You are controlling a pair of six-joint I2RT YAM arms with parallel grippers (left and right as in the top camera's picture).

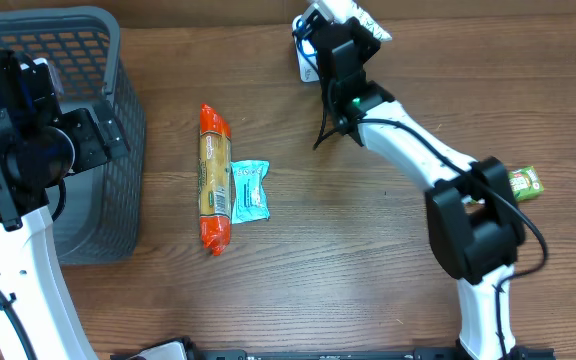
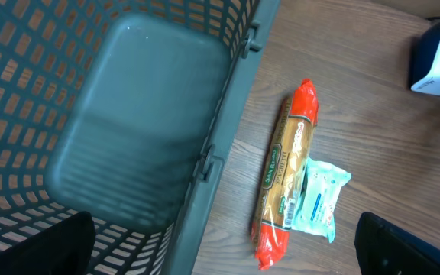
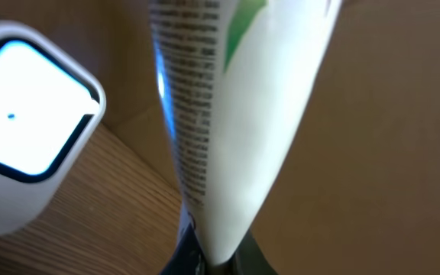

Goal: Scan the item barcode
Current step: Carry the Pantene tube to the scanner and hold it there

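Our right gripper (image 3: 205, 258) is clamped tight on the lower end of a white pack (image 3: 228, 114). The pack stands up out of the fingers and fills the middle of the wrist view. It carries a green patch and columns of small dark print, too blurred for us to read. In the overhead view this hand sits at the far edge of the table (image 1: 348, 250), with the pack raised off the wood.

Just to the hand's left is the scanner (image 3: 21, 130), a white rounded box with a bright lit window, near the pack but apart from it.

Further left of the hand and back toward the arm bases, a long roll with orange ends (image 1: 214, 180) lies flat. A teal packet (image 1: 249, 190) touches its right side. Nearer the arm bases than the hand and to its right, a small green packet (image 1: 525, 183) lies beside the arm's elbow.

Farthest left we see the grey basket (image 1: 118, 150). Our left gripper (image 1: 88, 135) hangs over it with its fingers (image 2: 403, 244) spread wide and nothing between them.
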